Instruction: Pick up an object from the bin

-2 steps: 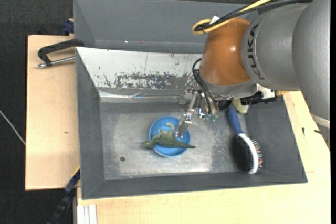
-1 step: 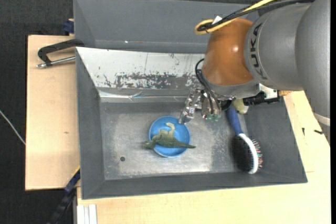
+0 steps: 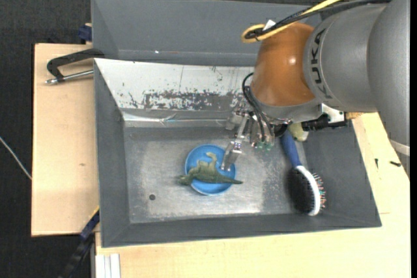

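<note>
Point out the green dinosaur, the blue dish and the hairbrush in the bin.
green toy dinosaur (image 3: 206,174), camera view, on its body.
blue round dish (image 3: 195,158), camera view, on its bare upper-left part.
hairbrush (image 3: 302,191), camera view, on its black head.

Grey bin (image 3: 112,159); blue round dish (image 3: 197,158); olive-green dinosaur (image 3: 207,174); black brush (image 3: 301,191), blue handle, white rim.

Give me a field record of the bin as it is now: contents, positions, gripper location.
bin: grey metal bin
item 1: blue round dish, middle of the floor
item 2: green toy dinosaur, lying on the dish, tail past its left rim
item 3: hairbrush, blue handle, black head, right side, apart from the dish
gripper: at the dish's upper right edge, beside the dinosaur
grasp: cannot tell
</note>
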`<action>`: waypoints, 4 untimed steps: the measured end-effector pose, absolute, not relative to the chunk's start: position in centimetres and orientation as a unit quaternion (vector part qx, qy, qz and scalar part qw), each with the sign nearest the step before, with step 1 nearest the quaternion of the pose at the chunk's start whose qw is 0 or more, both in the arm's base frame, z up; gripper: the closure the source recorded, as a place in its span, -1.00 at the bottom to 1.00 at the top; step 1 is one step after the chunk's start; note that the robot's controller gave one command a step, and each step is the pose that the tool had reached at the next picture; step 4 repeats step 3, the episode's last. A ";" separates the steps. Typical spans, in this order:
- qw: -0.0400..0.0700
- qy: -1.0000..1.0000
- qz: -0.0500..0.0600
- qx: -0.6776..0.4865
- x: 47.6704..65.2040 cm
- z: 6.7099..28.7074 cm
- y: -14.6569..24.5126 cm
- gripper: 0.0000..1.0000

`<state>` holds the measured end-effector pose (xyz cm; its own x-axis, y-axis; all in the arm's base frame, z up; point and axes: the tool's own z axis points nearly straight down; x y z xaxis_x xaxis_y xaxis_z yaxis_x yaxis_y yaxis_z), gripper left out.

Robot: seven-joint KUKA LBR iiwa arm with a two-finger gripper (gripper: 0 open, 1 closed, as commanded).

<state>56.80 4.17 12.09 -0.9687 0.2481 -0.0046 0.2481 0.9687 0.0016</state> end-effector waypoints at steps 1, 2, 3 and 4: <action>-0.002 0.982 0.001 0.190 56.4 7.8 8.9 -1.00; 0.000 0.982 0.002 0.191 56.6 8.1 8.9 1.00; 0.007 0.996 0.002 0.090 58.0 25.9 9.7 1.00; 0.007 0.996 0.002 0.090 58.0 25.9 9.7 1.00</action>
